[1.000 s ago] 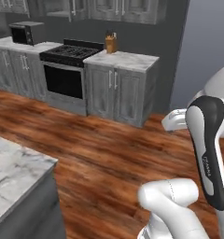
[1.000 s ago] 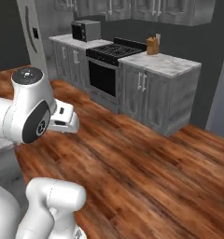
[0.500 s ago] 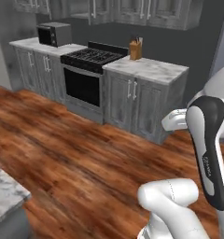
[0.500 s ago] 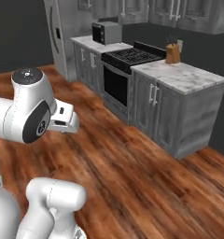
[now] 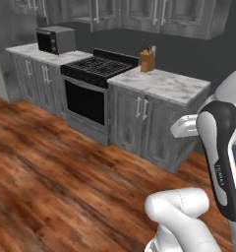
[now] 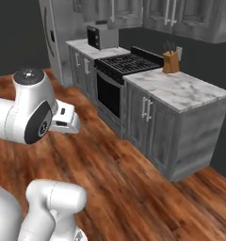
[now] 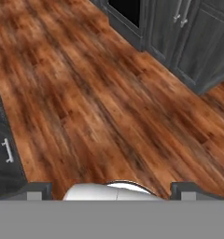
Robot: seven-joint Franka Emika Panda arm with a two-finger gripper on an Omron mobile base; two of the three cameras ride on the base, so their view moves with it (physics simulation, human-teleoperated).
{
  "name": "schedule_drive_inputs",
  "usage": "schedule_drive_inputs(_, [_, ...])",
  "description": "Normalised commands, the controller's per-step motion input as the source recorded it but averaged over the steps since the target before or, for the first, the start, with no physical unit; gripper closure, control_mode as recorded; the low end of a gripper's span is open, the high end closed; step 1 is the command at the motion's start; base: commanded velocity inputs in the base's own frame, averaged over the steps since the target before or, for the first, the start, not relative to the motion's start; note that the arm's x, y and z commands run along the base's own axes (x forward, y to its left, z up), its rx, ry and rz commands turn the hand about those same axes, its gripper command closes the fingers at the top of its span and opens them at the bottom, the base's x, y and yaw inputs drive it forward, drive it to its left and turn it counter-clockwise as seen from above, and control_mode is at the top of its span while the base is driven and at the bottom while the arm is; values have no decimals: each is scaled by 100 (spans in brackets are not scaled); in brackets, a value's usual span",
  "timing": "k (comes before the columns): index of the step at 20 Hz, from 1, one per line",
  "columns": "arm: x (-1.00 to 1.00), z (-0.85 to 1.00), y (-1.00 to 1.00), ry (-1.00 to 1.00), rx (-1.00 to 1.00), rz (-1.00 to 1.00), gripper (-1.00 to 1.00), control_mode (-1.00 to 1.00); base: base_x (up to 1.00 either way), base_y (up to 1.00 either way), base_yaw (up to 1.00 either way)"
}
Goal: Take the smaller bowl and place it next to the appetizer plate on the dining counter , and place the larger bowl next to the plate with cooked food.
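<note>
With no bowl or plate before the cameras, the fingers (image 7: pixel 112 191) hang released and empty over the wooden floor (image 7: pixel 86 93), the stove (image 5: pixel 93 88) at eleven o'clock, presumably in transit toward a bowl.

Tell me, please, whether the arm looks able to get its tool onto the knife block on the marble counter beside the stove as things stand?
Probably not. The knife block stands far back on the counter, with open wooden floor between it and the base. The tool, open, points at that floor; nothing blocks the way.
</note>
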Motion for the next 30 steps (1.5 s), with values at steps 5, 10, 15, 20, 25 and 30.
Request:
schedule_drive_inputs(5, [0, 0, 0, 0, 0, 0, -100, 100, 100, 17, -9])
schedule_drive_inputs(10, [0, 0, 0, 0, 0, 0, -100, 100, 100, 38, -20])
schedule_drive_inputs(15, [0, 0, 0, 0, 0, 0, -100, 100, 100, 38, -31])
schedule_drive_inputs(20, [0, 0, 0, 0, 0, 0, -100, 100, 100, 48, -36])
schedule_drive_inputs(25, [0, 0, 0, 0, 0, 0, -100, 100, 100, 68, -34])
schedule_drive_inputs(30, [0, 0, 0, 0, 0, 0, -100, 100, 100, 82, -29])
